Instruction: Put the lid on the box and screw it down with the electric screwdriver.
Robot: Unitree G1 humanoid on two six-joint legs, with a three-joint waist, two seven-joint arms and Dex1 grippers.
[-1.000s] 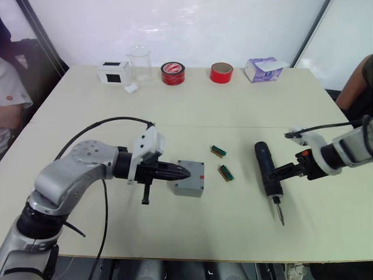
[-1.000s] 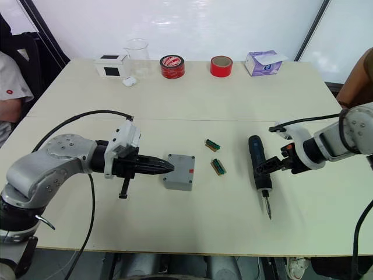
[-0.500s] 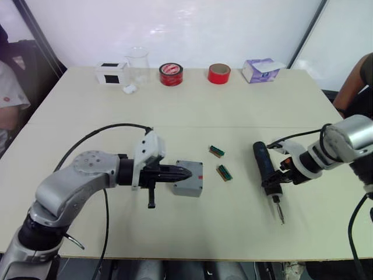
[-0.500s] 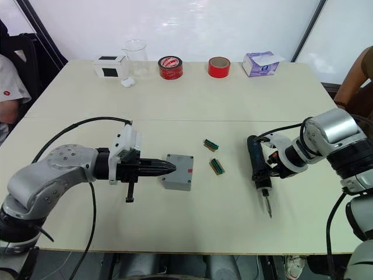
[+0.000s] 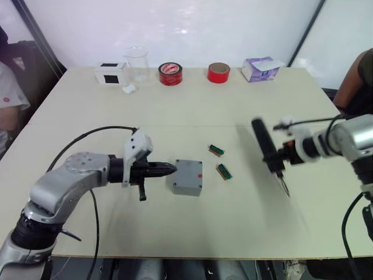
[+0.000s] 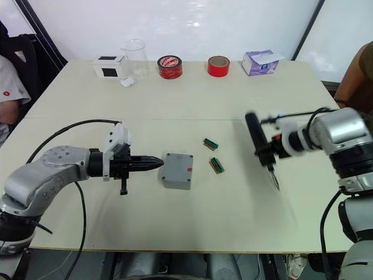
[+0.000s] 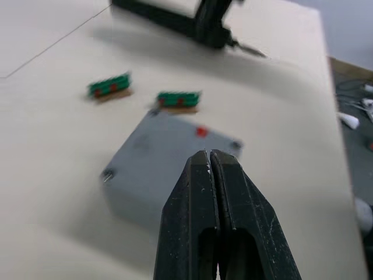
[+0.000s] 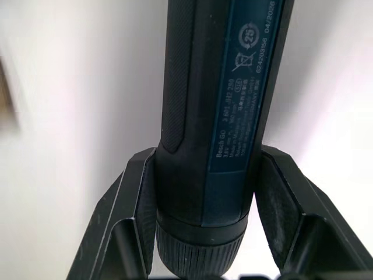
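Above the table (image 5: 192,111), the right gripper (image 5: 278,156) now lifts the electric screwdriver (image 5: 265,146), clamped; the left gripper (image 5: 166,169), pressed closed, has retreated from the lidded box (image 5: 187,177), ready for screwing.

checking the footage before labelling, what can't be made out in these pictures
- Electric screwdriver bit: motion-blurred in both eye views, so where its tip sits is unclear.
- Box screws: too small in the eye views; the left pincer, shut, hides its near edge in the left wrist view.
- Right pincer: the screwdriver body blocks the table beyond it in the right wrist view.
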